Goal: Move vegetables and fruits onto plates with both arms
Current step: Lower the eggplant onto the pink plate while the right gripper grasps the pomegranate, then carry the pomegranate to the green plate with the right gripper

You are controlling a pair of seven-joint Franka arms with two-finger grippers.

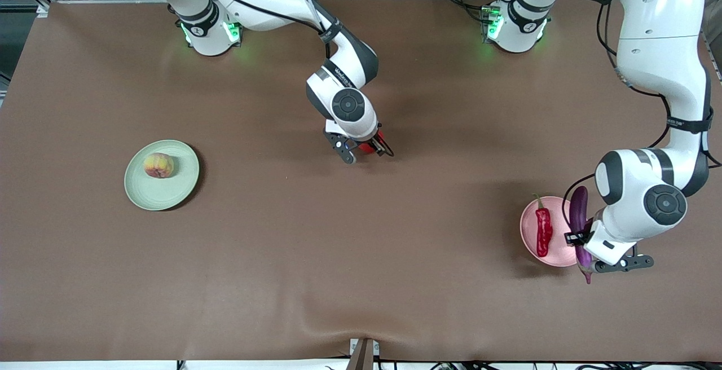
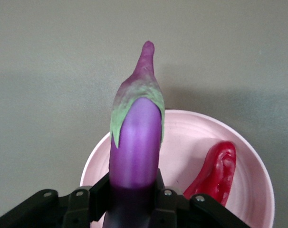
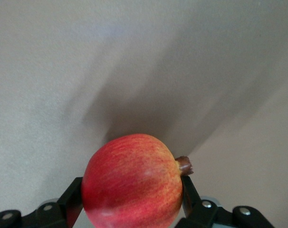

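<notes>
Glossy purple eggplant [image 2: 134,152] with green-edged cap, wrinkled red chili [image 1: 543,229] on pale pink plate [image 1: 558,254], yellowish-pink peach [image 1: 158,165] on pale green plate [image 1: 158,195], red-streaked pomegranate [image 3: 133,183], brown table [image 1: 282,257].

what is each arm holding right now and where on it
The left hand grips the eggplant around its body, over the pink plate. The right hand clamps the pomegranate by its sides.

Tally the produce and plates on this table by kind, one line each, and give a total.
Vegetables: 2, the eggplant held in the left gripper over the pink plate, the chili pepper on that plate.
Fruits: 2, the peach on the green plate, the pomegranate in the right gripper.
Plates: 2.
Total: 6.
</notes>
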